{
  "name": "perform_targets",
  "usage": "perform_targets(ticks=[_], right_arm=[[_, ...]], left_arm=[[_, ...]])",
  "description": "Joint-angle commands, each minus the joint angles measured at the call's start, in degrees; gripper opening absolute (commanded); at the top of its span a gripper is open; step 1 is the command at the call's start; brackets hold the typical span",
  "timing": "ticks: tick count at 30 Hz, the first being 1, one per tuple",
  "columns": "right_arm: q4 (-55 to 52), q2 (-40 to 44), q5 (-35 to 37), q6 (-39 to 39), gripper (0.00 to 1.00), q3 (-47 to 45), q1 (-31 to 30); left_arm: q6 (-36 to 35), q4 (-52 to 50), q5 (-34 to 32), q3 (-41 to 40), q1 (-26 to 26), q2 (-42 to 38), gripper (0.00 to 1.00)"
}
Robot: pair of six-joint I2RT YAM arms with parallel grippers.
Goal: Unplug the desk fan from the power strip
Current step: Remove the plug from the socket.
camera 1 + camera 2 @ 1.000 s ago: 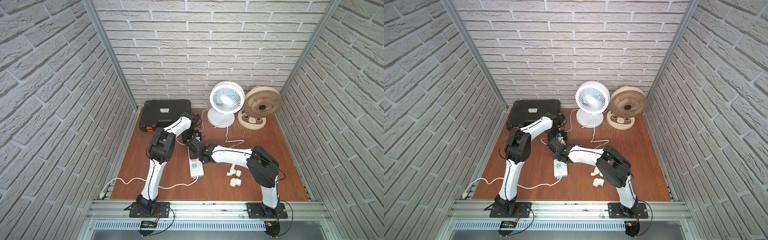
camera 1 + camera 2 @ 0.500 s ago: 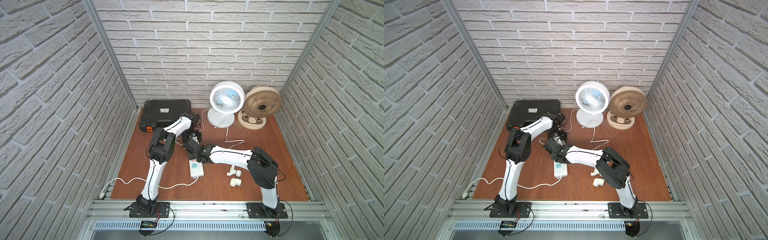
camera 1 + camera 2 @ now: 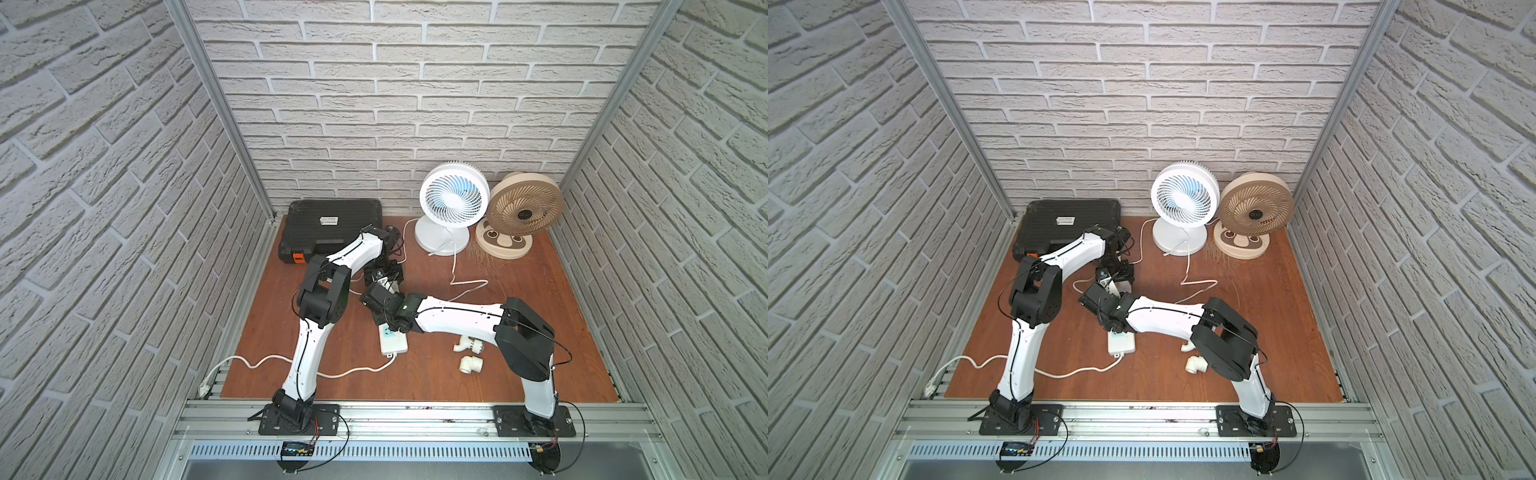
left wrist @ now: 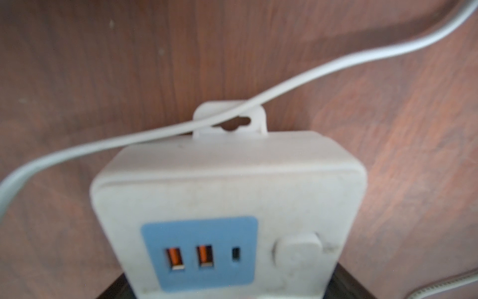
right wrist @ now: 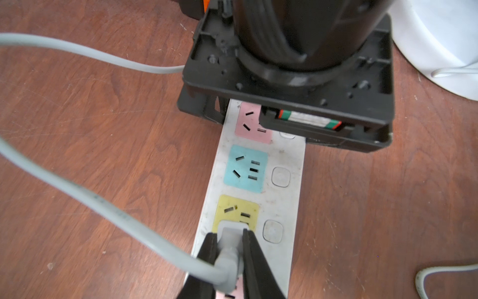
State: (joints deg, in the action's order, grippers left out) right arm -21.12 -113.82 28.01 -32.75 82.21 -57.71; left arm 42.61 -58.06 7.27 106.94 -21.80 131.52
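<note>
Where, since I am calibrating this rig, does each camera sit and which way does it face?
Top view: high above the front rail, facing down and back; left arm and right arm show whole.
Top view: same head, nearly the same sight; power strip partly under the right arm.
Left wrist: close above the power strip's USB end; left gripper shows only as dark edges.
Right wrist: looks along the power strip; right gripper shut on the plug; left arm's end beyond.
Shared: both wrist views show the power strip.

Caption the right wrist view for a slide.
Right pincer shut on the grey plug over the white power strip, left arm's pincer pinning its far end.
</note>
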Motion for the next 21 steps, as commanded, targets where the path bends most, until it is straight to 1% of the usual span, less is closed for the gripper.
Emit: perform_targets(ticks=[1, 8, 14, 15, 16, 19, 21], right_arm=[[3.4, 3.4, -1.5, -0.3, 0.03, -2.2, 0.0], [6.6, 5.7, -5.1, -1.6, 0.03, -4.7, 0.1], [8.5, 7.5, -6.2, -2.0, 0.03, -6.6, 0.3], [8.7, 7.8, -6.3, -2.1, 0.03, -6.9, 0.3], [9.0, 8.0, -6.4, -2.1, 0.03, -7.1, 0.3], [9.9, 8.5, -6.8, -2.1, 0.03, -7.9, 0.4], [10.2, 8.8, -7.2, -2.3, 0.02, -8.2, 0.6]], left_arm=[[-0.4, -1.7, 1.0, -5.4, 1.4, 5.6, 0.00], [-2.7, 3.9, 4.3, -7.5, 1.2, 3.0, 0.00], [-3.2, 7.6, 6.6, -9.4, 1.1, 1.1, 0.00], [-3.1, 8.2, 6.5, -9.9, 1.0, 0.4, 0.03], [-3.0, 8.3, 6.0, -10.1, 0.9, 0.0, 0.17], [-3.1, 8.8, 5.3, -10.3, 0.5, -1.4, 0.52], [-3.1, 8.7, 4.9, -10.2, 0.2, -2.1, 0.68]])
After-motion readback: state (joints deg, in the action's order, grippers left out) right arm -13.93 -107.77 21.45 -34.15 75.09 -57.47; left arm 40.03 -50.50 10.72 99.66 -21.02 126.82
